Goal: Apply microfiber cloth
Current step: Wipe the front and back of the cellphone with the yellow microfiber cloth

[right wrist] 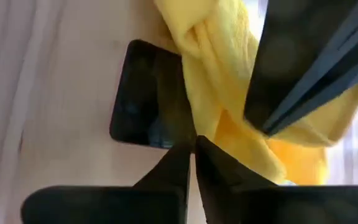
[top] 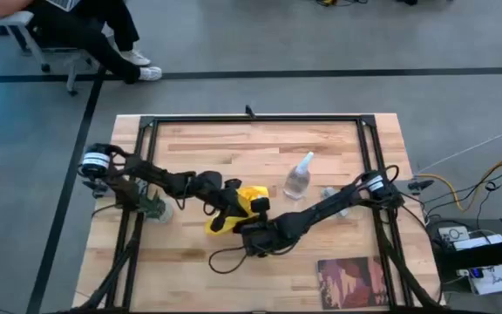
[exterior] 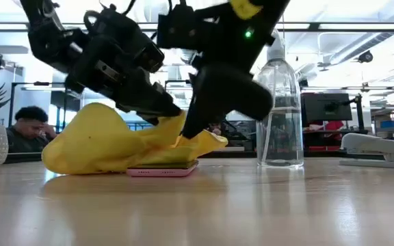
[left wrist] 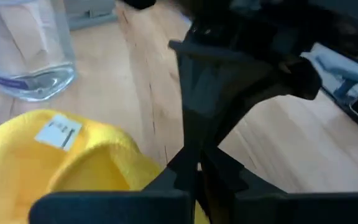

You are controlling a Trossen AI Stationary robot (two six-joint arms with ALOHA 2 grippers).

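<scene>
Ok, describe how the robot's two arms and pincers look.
Both arms are dark, jointed, with black cables looping beside them. The left arm has a white-ringed base joint; the right arm shows a green light in the low view. Each pincer has two tapered black fingers.

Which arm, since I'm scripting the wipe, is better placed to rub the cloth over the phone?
Probably right: the right gripper seems shut on the cloth at the phone; the left gripper is shut farther from it.

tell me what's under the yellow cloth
A black phone in a pink case lies flat on the table, partly under the microfiber cloth. One end shows bare; the cloth hides the other end.
</scene>
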